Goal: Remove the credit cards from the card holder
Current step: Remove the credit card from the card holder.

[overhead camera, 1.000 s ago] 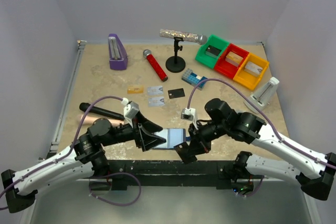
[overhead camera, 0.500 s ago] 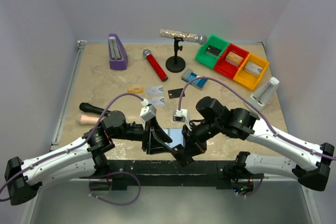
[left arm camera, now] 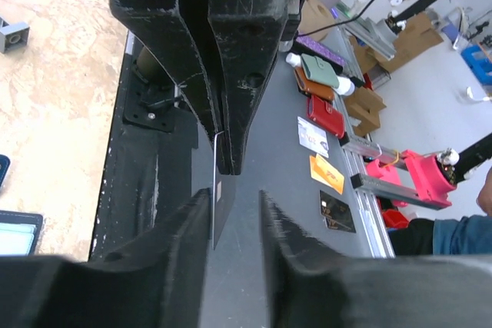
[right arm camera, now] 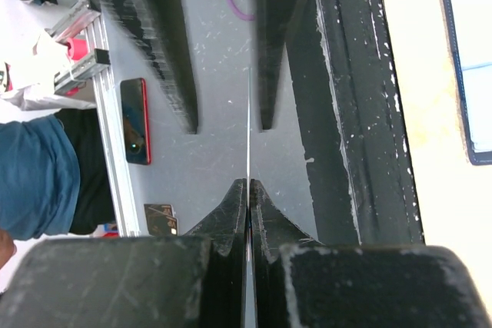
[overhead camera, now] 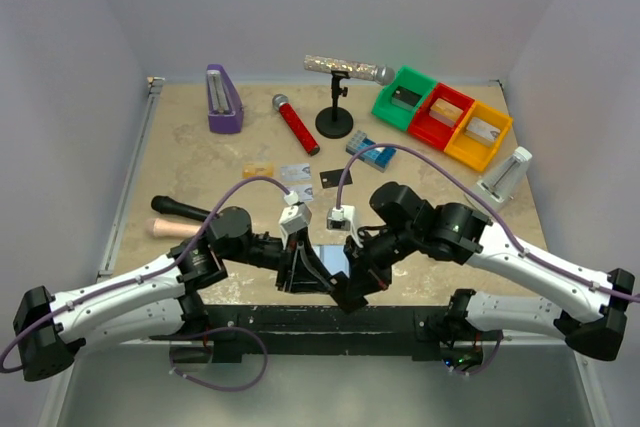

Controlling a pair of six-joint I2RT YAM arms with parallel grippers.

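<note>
The card holder (overhead camera: 335,259) lies open on the table near its front edge, pale pockets up; it also shows in the right wrist view (right arm camera: 470,74) and the left wrist view (left arm camera: 15,232). My right gripper (overhead camera: 347,285) is shut on a thin dark credit card (right arm camera: 248,128), held edge-on beyond the table's front edge. My left gripper (overhead camera: 312,277) is open, its fingers (left arm camera: 184,228) on either side of that card's (left arm camera: 219,205) free end. A gold card (overhead camera: 258,170), two silver cards (overhead camera: 295,171) and a dark card (overhead camera: 335,177) lie on the table.
A black-handled tool (overhead camera: 180,210) lies at the left. At the back stand a purple block (overhead camera: 222,99), a red microphone (overhead camera: 295,123), a mic stand (overhead camera: 335,122), a blue-and-white brick (overhead camera: 370,151), green, red and yellow bins (overhead camera: 440,117) and a white holder (overhead camera: 505,177).
My left arm has swung right until its open fingers bracket the card in my right gripper. My right gripper has shifted slightly left, still shut on the card.
</note>
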